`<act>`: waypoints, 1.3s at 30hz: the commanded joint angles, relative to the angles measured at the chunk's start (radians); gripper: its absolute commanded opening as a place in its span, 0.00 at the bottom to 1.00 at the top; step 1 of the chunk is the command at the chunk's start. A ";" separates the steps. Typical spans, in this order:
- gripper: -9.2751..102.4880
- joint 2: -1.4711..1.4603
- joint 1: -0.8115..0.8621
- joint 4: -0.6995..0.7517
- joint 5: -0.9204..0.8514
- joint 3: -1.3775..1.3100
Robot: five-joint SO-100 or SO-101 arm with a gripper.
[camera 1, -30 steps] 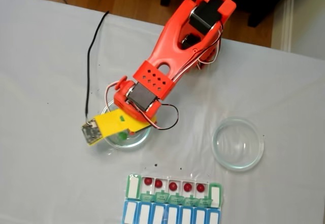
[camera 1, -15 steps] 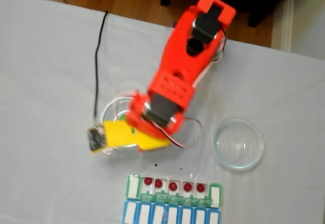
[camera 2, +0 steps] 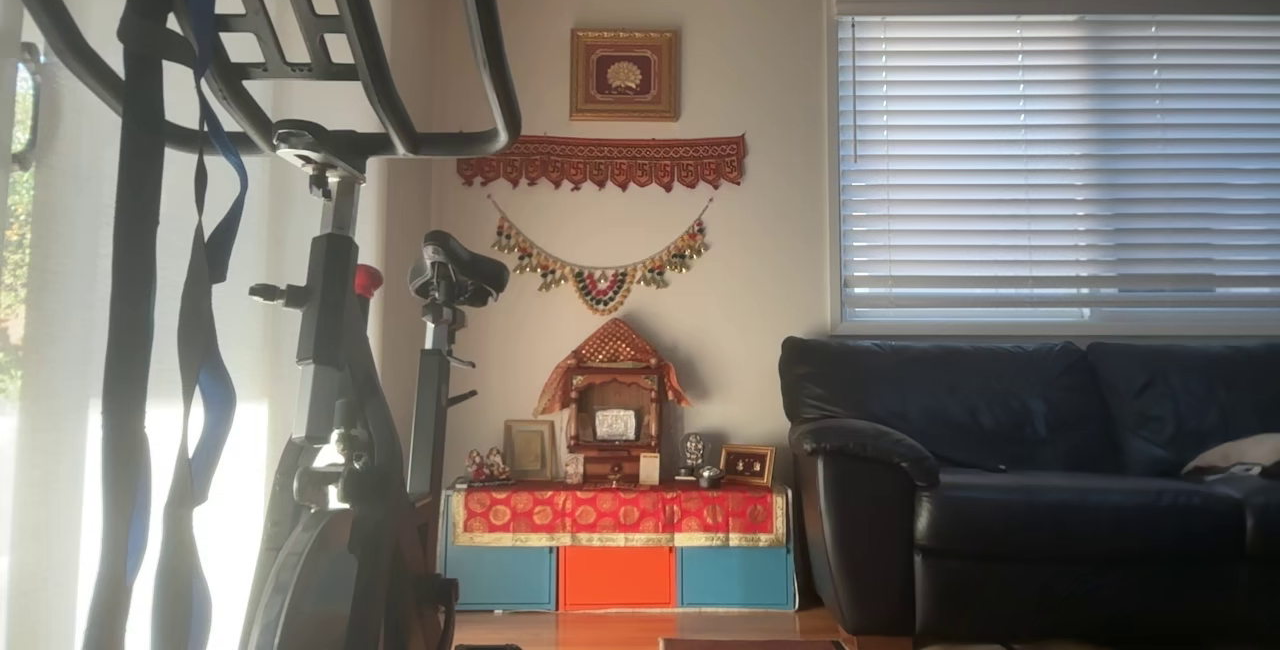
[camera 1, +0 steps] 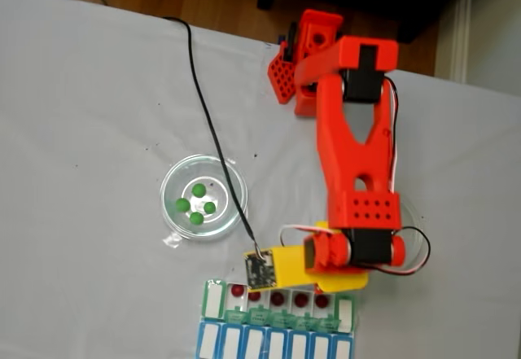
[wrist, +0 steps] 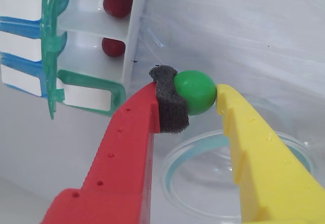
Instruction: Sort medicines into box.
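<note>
Five dark red round pills [camera 1: 278, 299] already sit in the green-lidded white pill organizer [camera 1: 213, 299], four green ones [camera 1: 196, 205] wait in the clear glass dish [camera 1: 174, 181], and my gripper [wrist: 195, 94] pinches the fifth green pill [wrist: 195, 92] near the organizer.

Open worktop [camera 1: 81, 131] lies at left and upper right in the fixed view. The dish of green pills [camera 1: 203, 197], the black cable [camera 1: 213, 135] and the pill box [camera 1: 277, 320] crowd the centre; the arm [camera 1: 355, 164] overhangs a second dish [wrist: 218, 183].
</note>
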 commanded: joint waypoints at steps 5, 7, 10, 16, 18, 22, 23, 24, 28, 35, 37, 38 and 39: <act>0.09 -0.078 -0.048 -0.071 0.043 -0.179; 0.09 -0.086 -0.048 -0.074 0.049 -0.202; 0.09 -0.089 -0.049 -0.077 0.058 -0.227; 0.09 -0.097 -0.049 -0.091 0.064 -0.252; 0.09 -0.109 -0.044 -0.112 0.058 -0.250; 0.09 -0.130 -0.003 -0.202 0.015 -0.235; 0.09 -0.137 0.003 -0.212 0.011 -0.241; 0.09 -0.146 0.009 -0.215 0.009 -0.255; 0.09 -0.109 0.005 -0.245 0.017 -0.201; 0.09 -0.075 0.000 -0.331 0.055 -0.123; 0.09 -0.071 -0.005 -0.330 0.083 -0.121; 0.09 -0.066 -0.006 -0.330 0.097 -0.118; 0.09 -0.060 -0.008 -0.328 0.106 -0.118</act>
